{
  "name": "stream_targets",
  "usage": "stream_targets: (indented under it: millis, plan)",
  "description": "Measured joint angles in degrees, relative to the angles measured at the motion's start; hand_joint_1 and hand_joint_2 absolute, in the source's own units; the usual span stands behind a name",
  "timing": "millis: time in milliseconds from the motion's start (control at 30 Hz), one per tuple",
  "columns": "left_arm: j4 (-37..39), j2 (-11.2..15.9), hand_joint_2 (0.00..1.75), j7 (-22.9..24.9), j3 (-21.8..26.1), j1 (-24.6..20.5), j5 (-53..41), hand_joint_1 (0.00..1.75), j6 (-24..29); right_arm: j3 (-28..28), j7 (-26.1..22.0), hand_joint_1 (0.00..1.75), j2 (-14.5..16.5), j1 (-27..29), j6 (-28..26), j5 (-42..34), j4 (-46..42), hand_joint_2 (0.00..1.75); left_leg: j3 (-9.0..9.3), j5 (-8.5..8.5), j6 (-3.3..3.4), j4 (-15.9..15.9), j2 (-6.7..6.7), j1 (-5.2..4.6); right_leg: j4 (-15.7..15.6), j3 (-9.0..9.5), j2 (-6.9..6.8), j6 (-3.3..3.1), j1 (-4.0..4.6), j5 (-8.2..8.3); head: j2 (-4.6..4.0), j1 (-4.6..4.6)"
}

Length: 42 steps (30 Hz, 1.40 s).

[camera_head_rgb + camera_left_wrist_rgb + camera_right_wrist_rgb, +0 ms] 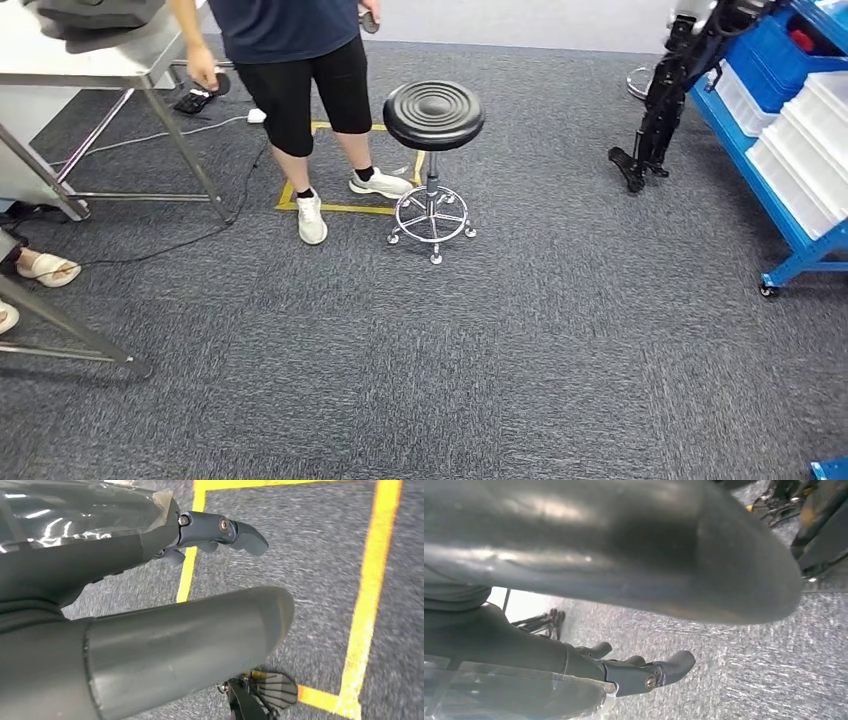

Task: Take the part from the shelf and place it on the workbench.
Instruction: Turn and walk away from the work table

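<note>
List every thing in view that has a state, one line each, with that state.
left hand: holds nothing, fingers apart, over carpet with yellow tape lines.
right hand: holds nothing, fingers apart, over grey carpet.
stool: upright, seat bare, beside the person.
person: standing on the yellow floor square, one hand at the table edge.
blue shelf: holds white and blue bins.
steel table: standing upright.

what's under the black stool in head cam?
Under the black stool: its chrome wheeled base on grey carpet, beside yellow floor tape. The seat covers the upper post.
</note>
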Motion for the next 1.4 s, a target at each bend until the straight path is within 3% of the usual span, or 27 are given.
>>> stream_targets:
  millis: [33,100,167,233,300,333,367,400,467,533,567,600,633,700,767,833,867,900,967,1000,1067,1133,1167,1233,1300,1367,1400]
  plan:
    - [0.0,0.1,0.00,0.1,-0.2,-0.1,-0.1,0.00,0.0,0.0,0.0,0.00,0.0,0.0,0.1,0.1,0.0,0.00,0.17,-0.14,-0.34,0.0,0.45,-0.09,-0.8,0.38,-0.15,-0.42,0.17,0.21,0.00,-0.04]
    - [0.0,0.0,0.00,0.2,-0.5,-0.3,-0.4,0.00,-0.1,0.1,0.0,0.00,0.0,0.1,0.1,0.3,0.0,0.00,0.55,-0.32,-0.97,-0.1,1.10,0.15,-0.8,0.21,1.05,-1.33,0.27,0.44,0.00,-0.18]
    - [0.0,0.0,0.00,0.2,-0.7,-0.5,-0.5,0.00,-0.1,0.2,0.0,0.00,-0.1,0.1,0.2,0.6,0.1,0.00,0.26,-1.70,-1.51,1.3,-0.75,0.51,-1.1,0.27,2.13,-2.12,0.04,0.61,0.00,-0.37]
    - [0.0,-0.1,0.00,0.2,-0.9,-0.4,-0.8,0.00,-0.2,0.2,-0.1,0.00,-0.2,0.0,0.3,0.7,0.1,0.00,-2.39,-5.21,-1.70,7.1,-3.93,0.66,-1.2,0.34,3.18,-2.79,-0.02,0.72,0.00,-0.64]
    - [0.0,-0.1,0.00,0.2,-1.2,-0.3,-0.9,0.00,-0.2,0.2,-0.1,0.00,-0.3,0.0,0.3,0.7,0.1,0.00,-6.16,-8.26,-1.64,14.3,-5.18,0.63,-1.2,0.19,4.36,-3.22,0.27,0.76,0.00,-0.68]
    - [0.1,-0.1,0.00,0.3,-1.4,-0.2,-0.9,0.00,-0.2,0.2,-0.1,0.00,-0.4,0.0,0.3,0.7,0.1,0.00,-7.23,-8.36,-1.55,16.0,-5.33,0.62,-1.2,0.16,5.00,-3.28,0.42,0.78,0.00,-0.68]
    - [0.1,-0.1,0.00,0.3,-1.5,-0.2,-0.9,0.00,-0.2,0.3,-0.1,0.00,-0.4,0.1,0.3,0.7,0.1,0.00,-7.45,-7.37,-1.37,15.8,-5.48,0.61,-1.2,0.20,5.77,-3.33,0.54,0.81,0.00,-0.68]
    - [0.1,-0.1,0.00,0.3,-1.5,-0.2,-0.9,0.00,-0.2,0.3,-0.1,0.00,-0.4,0.1,0.3,0.7,0.1,0.00,-6.66,-5.44,-1.14,13.6,-5.75,0.59,-1.1,0.30,6.53,-3.32,0.61,0.81,0.00,-0.68]
    - [0.1,0.0,0.00,0.3,-1.6,-0.2,-0.9,0.00,-0.2,0.4,-0.1,0.00,-0.3,0.1,0.3,0.7,0.1,0.00,-3.39,-1.22,-0.52,6.1,-7.97,0.59,-1.1,0.48,7.91,-3.23,0.77,0.83,0.00,-0.67]
    - [0.1,0.1,0.00,0.3,-1.6,-0.2,-0.9,0.00,-0.2,0.4,-0.2,0.00,-0.3,0.0,0.4,0.7,0.1,0.00,-1.41,0.30,-0.13,1.4,-10.17,0.46,-1.0,0.28,9.06,-2.84,0.93,0.95,0.00,-0.61]
    - [0.2,0.1,0.00,0.3,-1.7,-0.2,-1.0,0.00,-0.2,0.5,-0.3,0.00,-0.3,-0.1,0.4,0.7,0.1,0.00,-1.19,0.26,0.05,0.7,-10.41,0.26,-1.0,0.04,9.70,-2.45,0.85,1.11,0.00,-0.59]
    - [0.1,0.1,0.00,0.3,-1.7,-0.3,-1.0,0.00,-0.1,0.5,-0.4,0.00,-0.3,0.0,0.4,0.8,0.1,0.00,-1.10,0.41,0.26,0.4,-9.68,0.08,-1.2,-0.30,10.37,-1.99,0.70,1.31,0.00,-0.59]
    - [0.1,0.1,0.00,0.3,-1.8,-0.3,-1.0,0.00,-0.1,0.5,-0.5,0.00,-0.3,0.1,0.5,0.8,0.2,0.00,-0.96,0.68,0.58,0.1,-8.84,-0.02,-1.0,-0.65,10.41,-1.63,0.50,1.38,0.00,-0.59]
    - [0.1,0.1,0.00,0.3,-1.9,-0.3,-1.0,0.00,0.0,0.5,-0.5,0.00,-0.3,0.1,0.5,0.9,0.2,0.00,-0.36,1.21,1.24,-0.7,-7.42,0.09,1.3,-2.08,8.03,-1.52,0.64,0.16,0.00,-0.47]
    - [0.1,0.2,0.00,0.2,-2.1,-0.2,-1.1,0.00,0.0,0.6,-0.5,0.00,-0.2,-0.1,0.6,0.9,0.2,0.00,-0.03,1.35,1.58,-1.0,-5.87,0.01,7.5,-5.18,4.97,-1.83,0.63,-2.91,0.00,-0.34]
    - [0.2,0.2,0.00,0.2,-2.1,-0.1,-1.1,0.00,0.1,0.6,-0.5,0.00,-0.2,-0.1,0.6,0.9,0.2,0.00,-0.06,1.31,1.61,-1.0,-4.14,-0.11,13.8,-8.33,4.08,-1.55,0.38,-5.16,0.00,-0.30]
    - [0.2,0.2,0.00,0.2,-2.1,-0.1,-1.1,0.00,0.1,0.6,-0.5,0.00,-0.2,-0.1,0.6,0.9,0.2,0.00,-0.04,1.25,1.54,-1.0,-3.35,-0.11,14.5,-8.63,3.89,-1.08,0.22,-5.07,0.00,-0.29]
    - [0.2,0.2,0.00,0.2,-2.1,-0.1,-1.1,0.00,0.1,0.6,-0.5,0.00,-0.2,0.0,0.6,0.9,0.2,0.00,0.02,1.16,1.42,-1.0,-2.65,-0.09,13.2,-7.88,3.64,-0.47,0.07,-4.24,0.00,-0.27]
    - [0.2,0.2,0.00,0.1,-2.2,-0.2,-1.2,0.00,0.1,0.6,-0.4,0.00,-0.2,0.0,0.5,0.8,0.2,0.00,0.37,0.85,0.98,-0.9,-1.46,-0.08,5.5,-3.72,2.06,0.54,-0.19,-1.38,0.00,-0.23]
    - [0.2,0.2,0.00,0.0,-2.3,-0.2,-1.3,0.00,0.1,0.6,-0.4,0.00,-0.2,0.0,0.5,0.8,0.2,0.00,0.50,0.60,0.67,-0.9,-0.98,-0.22,2.1,-1.77,0.90,0.67,-0.20,-0.20,0.00,-0.21]
    - [0.2,0.3,0.00,-0.1,-2.4,-0.2,-1.5,0.00,0.1,0.6,-0.3,0.00,-0.1,-0.2,0.5,0.9,0.2,0.00,0.73,0.10,0.02,-0.8,-0.15,-0.49,-1.3,0.12,-0.50,0.12,-0.01,0.93,0.00,-0.28]
    - [0.1,0.2,0.00,-0.1,-2.6,-0.4,-1.6,0.00,0.1,0.6,-0.2,0.00,-0.1,-0.2,0.5,0.9,0.2,0.00,1.05,-0.20,-0.51,-0.9,0.66,-0.40,-1.3,0.06,0.43,-0.82,0.28,1.06,0.00,-0.33]
    - [0.1,0.2,0.00,-0.1,-2.7,-0.6,-1.6,0.00,0.1,0.6,-0.1,0.00,0.0,-0.2,0.5,0.9,0.2,0.00,1.26,-0.46,-0.92,-0.8,0.53,-0.22,-1.3,0.08,1.12,-1.35,0.12,1.11,0.00,-0.38]
    - [0.1,0.1,0.00,-0.1,-2.9,-0.7,-1.6,0.00,0.1,0.6,0.0,0.00,0.0,-0.3,0.5,0.9,0.2,0.00,1.00,-1.79,-1.57,0.5,-1.40,0.10,-1.5,0.20,2.11,-2.00,-0.25,1.30,0.00,-0.56]
    - [0.1,0.1,0.00,-0.1,-3.0,-0.6,-1.7,0.00,0.1,0.6,0.0,0.00,0.0,-0.3,0.5,0.9,0.2,0.00,-1.63,-5.24,-1.73,6.1,-4.18,0.20,-1.6,0.09,2.95,-2.61,-0.24,1.46,0.00,-0.76]
    - [0.1,0.1,0.00,-0.1,-3.1,-0.4,-1.7,0.00,0.1,0.6,0.0,0.00,0.0,-0.3,0.5,0.9,0.2,0.00,-5.40,-8.57,-1.64,13.5,-5.27,0.20,-1.6,-0.09,4.04,-3.13,0.06,1.59,0.00,-0.77]
    - [0.1,0.1,0.00,-0.1,-3.1,-0.3,-1.7,0.00,0.1,0.6,0.0,0.00,-0.1,-0.3,0.5,0.9,0.2,0.00,-6.61,-8.96,-1.57,15.6,-5.39,0.21,-1.6,-0.13,4.67,-3.18,0.19,1.62,0.00,-0.77]
